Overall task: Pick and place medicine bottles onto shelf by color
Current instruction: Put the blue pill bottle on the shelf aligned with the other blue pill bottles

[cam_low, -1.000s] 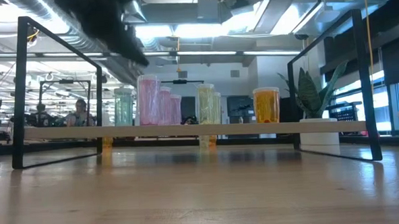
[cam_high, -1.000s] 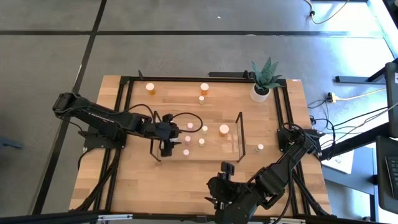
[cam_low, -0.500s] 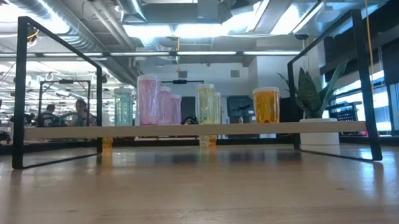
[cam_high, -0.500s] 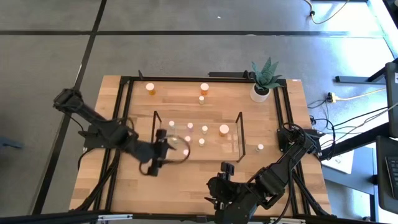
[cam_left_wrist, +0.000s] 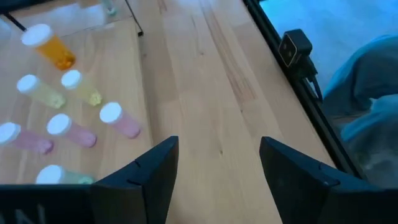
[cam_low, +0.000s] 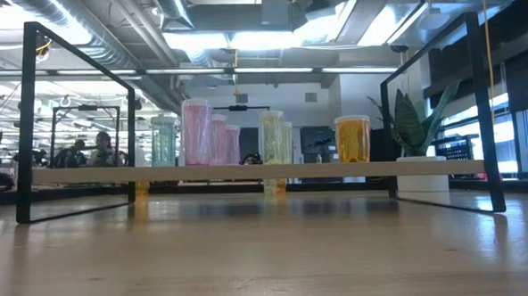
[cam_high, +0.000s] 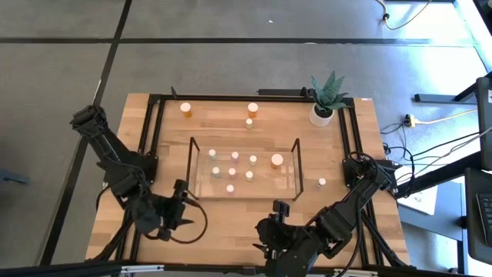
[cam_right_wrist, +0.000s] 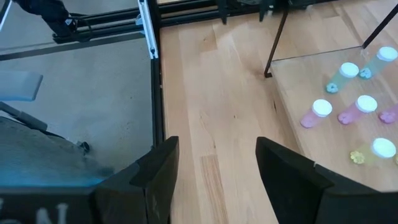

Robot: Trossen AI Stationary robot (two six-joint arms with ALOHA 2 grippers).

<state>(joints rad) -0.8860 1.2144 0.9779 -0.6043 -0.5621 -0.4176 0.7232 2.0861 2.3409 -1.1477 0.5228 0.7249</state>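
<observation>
The clear shelf (cam_high: 244, 178) stands mid-table on its black frame ends. Several white-capped medicine bottles stand on it: greenish (cam_low: 163, 140), pink (cam_low: 196, 131), yellowish (cam_low: 273, 137) and orange (cam_low: 353, 139). Loose bottles stand on the table: two orange ones (cam_high: 186, 108) (cam_high: 253, 108) and a small one (cam_high: 249, 122) at the far side, and a white one (cam_high: 321, 182) right of the shelf. My left gripper (cam_left_wrist: 217, 168) (cam_high: 184, 206) hangs open and empty over the near left of the table, clear of the shelf. My right gripper (cam_right_wrist: 214, 174) (cam_high: 264, 243) waits open near the front edge.
A potted plant (cam_high: 327, 98) stands at the far right corner. Black rails (cam_high: 154, 138) frame the table. Bare wood (cam_high: 231, 223) lies between the shelf and the front edge. The low view shows neither arm.
My left gripper has swung away from above the shelf's left part toward the table's near left, rising a little and rolling, its fingers as far apart as before. It has left the low view. The bottles and the shelf have stayed put.
</observation>
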